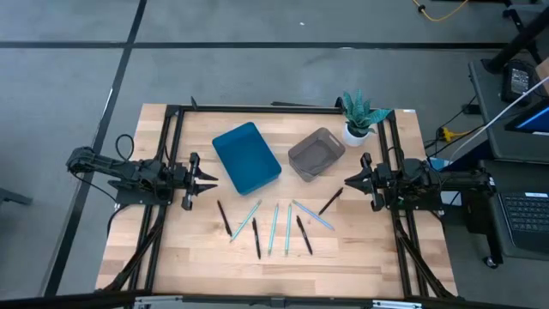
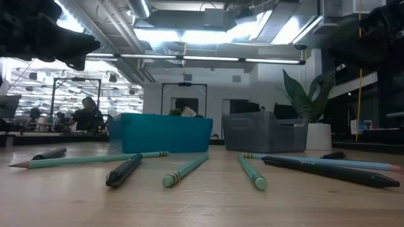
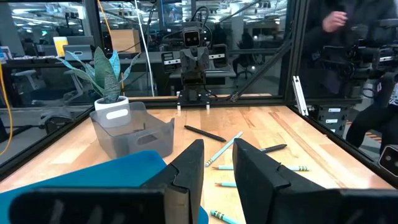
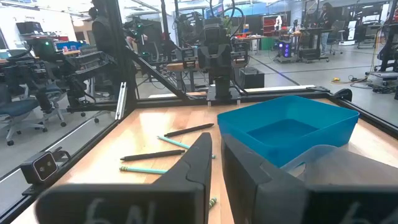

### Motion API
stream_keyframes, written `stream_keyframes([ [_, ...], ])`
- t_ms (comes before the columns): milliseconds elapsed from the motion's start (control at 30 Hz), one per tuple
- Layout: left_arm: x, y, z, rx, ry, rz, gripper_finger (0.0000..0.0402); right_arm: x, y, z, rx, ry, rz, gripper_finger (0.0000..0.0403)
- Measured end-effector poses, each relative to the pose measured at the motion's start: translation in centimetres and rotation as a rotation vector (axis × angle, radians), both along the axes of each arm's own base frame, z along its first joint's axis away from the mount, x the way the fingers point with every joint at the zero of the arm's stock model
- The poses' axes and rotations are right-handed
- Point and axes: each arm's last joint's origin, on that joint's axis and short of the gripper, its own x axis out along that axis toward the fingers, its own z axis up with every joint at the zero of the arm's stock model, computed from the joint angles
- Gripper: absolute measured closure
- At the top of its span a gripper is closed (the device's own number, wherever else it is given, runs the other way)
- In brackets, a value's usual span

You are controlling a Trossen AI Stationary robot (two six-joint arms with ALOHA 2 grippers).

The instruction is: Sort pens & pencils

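Observation:
Eight writing sticks lie flat on the wooden table toward its near edge. The four black ones [image 1: 224, 217] [image 1: 256, 238] [image 1: 304, 234] [image 1: 330, 201] are mixed with four light blue ones [image 1: 246, 220] [image 1: 274, 228] [image 1: 288, 228] [image 1: 312, 215]. The low view shows them fanned out, for example a black one [image 2: 123, 170] and a light blue one [image 2: 186, 170]. My left gripper [image 1: 210, 179] [image 3: 219, 155] hovers open at the table's left side, level with the blue bin. My right gripper [image 1: 347, 181] [image 4: 217, 146] hovers open at the right side. Neither touches anything.
A blue bin [image 1: 247, 157] and a grey bin [image 1: 316, 154] stand side by side at the table's middle, beyond the sticks. A potted plant [image 1: 358, 116] stands at the far right corner. A black frame [image 1: 257, 108] runs round the table. Bare wood [image 1: 171, 249] lies near the near-left corner.

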Motion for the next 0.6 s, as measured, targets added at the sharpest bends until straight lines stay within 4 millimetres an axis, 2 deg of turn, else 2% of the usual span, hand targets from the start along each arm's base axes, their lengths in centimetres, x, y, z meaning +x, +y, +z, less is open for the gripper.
stream_keyframes([
  [533,0.0,0.0,0.0,0.0,0.0,0.0,0.0321,0.0,0.0,0.01,-0.001,-0.001,0.0,0.0363],
  [600,0.0,0.0,0.0,0.0,0.0,0.0,0.0321,0.0,0.0,-0.01,-0.045,-0.004,-0.002,0.0363],
])
